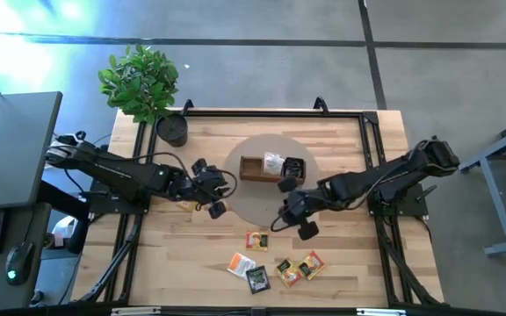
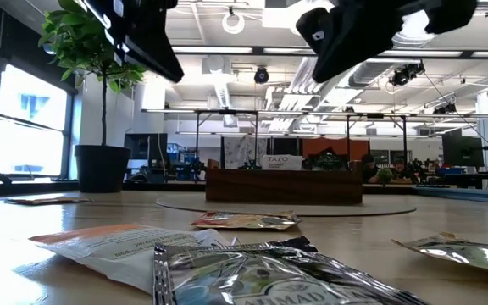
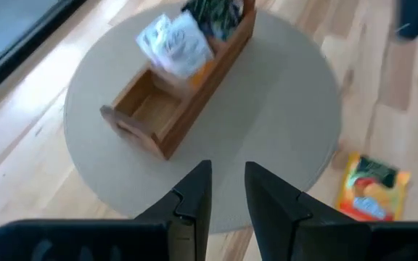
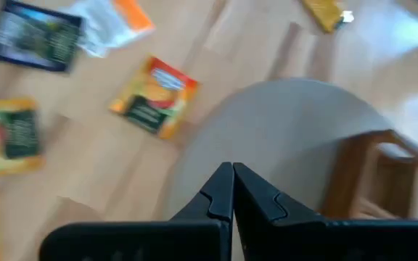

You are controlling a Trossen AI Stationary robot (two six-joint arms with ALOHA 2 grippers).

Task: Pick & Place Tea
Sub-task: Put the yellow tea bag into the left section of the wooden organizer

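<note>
Your left claw hangs by the left edge of the round gray mat. Its two fingers are a little bit apart, and there is nothing between them. It is not touching anything.

Your right claw is up over the other side of the mat, close to the wooden tray. Its fingers are pressed tight together. It holds nothing.

The tray sits on the mat. One end pocket is bare wood. The middle pocket has a white tea packet in it, and the far end pocket has a dark tea packet in it.

More tea packets lie flat on the table, off the mat, on the side near you. One orange and yellow packet lies just past the mat's edge. Farther out you can see a white and orange packet, a black packet, and two yellow ones side by side. One more yellow packet lies under your left arm.

A small plant in a dark pot stands at the far left corner of the table.
</note>
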